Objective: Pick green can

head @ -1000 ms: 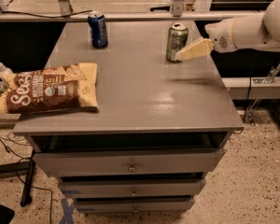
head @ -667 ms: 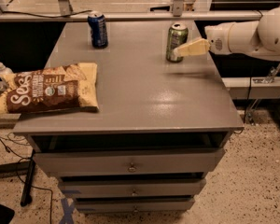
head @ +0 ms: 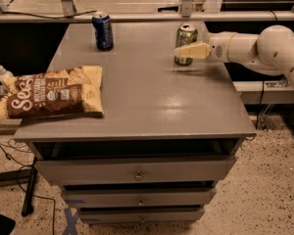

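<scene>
The green can [head: 186, 38] stands upright on the grey cabinet top [head: 147, 97], near its far right side. It is olive green with a silver top rim. My gripper [head: 182, 51] reaches in from the right on a white arm [head: 257, 48]. Its pale fingers lie level across the front of the can, at the can's lower half, and hide part of it. The fingertips point left.
A dark blue can [head: 103, 31] stands at the far left of the top. A brown and yellow chip bag [head: 49, 93] lies on the left edge. A metal rail [head: 147, 16] runs behind the top. Drawers [head: 137, 173] sit below.
My gripper has moved left and a little down, from beside the can's right side to across its front. The can has not moved.
</scene>
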